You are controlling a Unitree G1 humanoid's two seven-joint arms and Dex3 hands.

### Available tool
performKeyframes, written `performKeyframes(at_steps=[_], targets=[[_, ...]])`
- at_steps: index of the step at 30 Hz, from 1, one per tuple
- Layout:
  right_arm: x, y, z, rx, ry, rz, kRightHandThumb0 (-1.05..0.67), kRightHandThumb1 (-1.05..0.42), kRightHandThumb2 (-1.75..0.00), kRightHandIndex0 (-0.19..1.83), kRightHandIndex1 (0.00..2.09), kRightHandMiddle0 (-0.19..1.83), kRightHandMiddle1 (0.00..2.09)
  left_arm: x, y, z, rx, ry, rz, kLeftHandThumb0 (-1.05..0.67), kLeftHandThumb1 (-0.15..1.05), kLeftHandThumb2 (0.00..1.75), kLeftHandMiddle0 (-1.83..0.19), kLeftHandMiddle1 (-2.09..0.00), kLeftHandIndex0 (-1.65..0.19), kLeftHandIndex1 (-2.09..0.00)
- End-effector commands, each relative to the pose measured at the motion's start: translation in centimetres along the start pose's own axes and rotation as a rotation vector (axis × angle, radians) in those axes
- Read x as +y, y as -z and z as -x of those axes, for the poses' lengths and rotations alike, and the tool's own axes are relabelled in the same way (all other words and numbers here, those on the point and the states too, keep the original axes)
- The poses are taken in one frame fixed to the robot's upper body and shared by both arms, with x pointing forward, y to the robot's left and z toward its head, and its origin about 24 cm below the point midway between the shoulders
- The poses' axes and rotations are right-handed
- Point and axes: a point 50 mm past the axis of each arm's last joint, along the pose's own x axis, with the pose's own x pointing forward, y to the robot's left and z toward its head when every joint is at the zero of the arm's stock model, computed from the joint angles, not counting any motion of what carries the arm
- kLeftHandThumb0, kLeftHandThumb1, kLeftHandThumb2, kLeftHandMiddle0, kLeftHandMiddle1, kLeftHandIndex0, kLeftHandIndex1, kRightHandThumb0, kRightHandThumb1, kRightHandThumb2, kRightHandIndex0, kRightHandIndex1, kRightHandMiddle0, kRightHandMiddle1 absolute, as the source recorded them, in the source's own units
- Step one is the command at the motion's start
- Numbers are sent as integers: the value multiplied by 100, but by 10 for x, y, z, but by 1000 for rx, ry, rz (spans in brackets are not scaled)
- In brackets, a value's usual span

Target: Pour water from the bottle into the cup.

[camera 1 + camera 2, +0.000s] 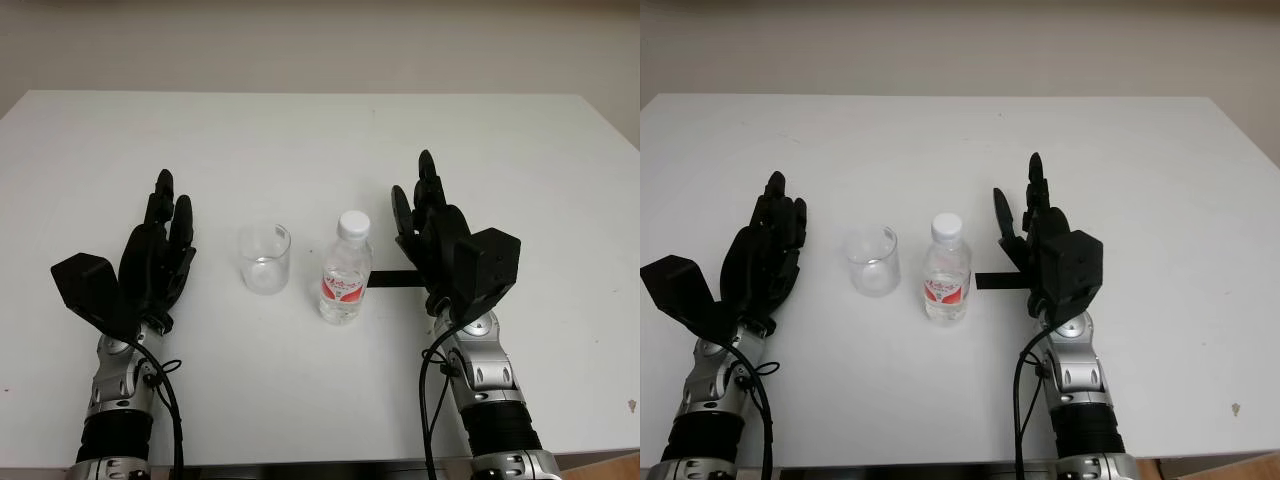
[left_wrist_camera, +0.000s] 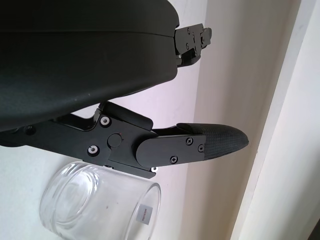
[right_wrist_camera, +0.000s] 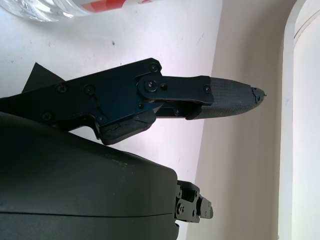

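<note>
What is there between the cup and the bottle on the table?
Nothing: in the left eye view, only bare white table separates the empty cup from the capped bottle.

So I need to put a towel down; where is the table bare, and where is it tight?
Bare: the far table beyond the cup and bottle, and outside each open robot hand: left, right. Tight: the cup-bottle gap and bottle-right hand gap.

White table, matte, plain. Cup clear glass with a small white sticker near the rim. Bottle clear plastic, white cap, red-and-white label band. Left hand and right hand both black; forearms silver metal with black cables and black cuffs. Wall behind is off-white.
</note>
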Motion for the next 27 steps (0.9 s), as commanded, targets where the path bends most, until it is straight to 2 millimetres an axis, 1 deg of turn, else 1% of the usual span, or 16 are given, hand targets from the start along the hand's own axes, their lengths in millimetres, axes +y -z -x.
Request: performKeyframes(at_steps=[1, 7, 12, 19, 23, 27], targets=[[1, -1, 3, -6, -6, -10, -82, -105, -43, -19, 3, -18, 5, -1, -4, 1, -25, 4, -5, -74, 105, 45, 14, -6, 14, -6], [3, 3, 2, 11, -17, -9, -83, -105, -44, -19, 3, -18, 5, 0, -4, 0, -13, -4, -9, -73, 105, 46, 13, -6, 12, -7], [-1, 8, 5, 10, -27, -9, -83, -105, -43, -19, 3, -19, 5, 1, -2, -3, -6, -7, -1, -74, 105, 45, 14, -5, 14, -6], [-17, 5, 17, -61, -43, -32, -85, -105, -44, -19, 4, -18, 5, 2, -2, -2, -10, 4, -12, -73, 105, 47, 14, -5, 14, -6], [-26, -2, 26, -130, -88, -15, -91, -105, -39, -18, 5, -17, 6, 0, -2, -3, -10, 12, -16, -74, 105, 47, 14, -5, 13, -6], [-28, -6, 36, -206, -119, -2, -101, -105, -37, -17, 5, -15, 6, -2, -2, -6, -1, 22, -13, -75, 105, 47, 15, -5, 16, -4]])
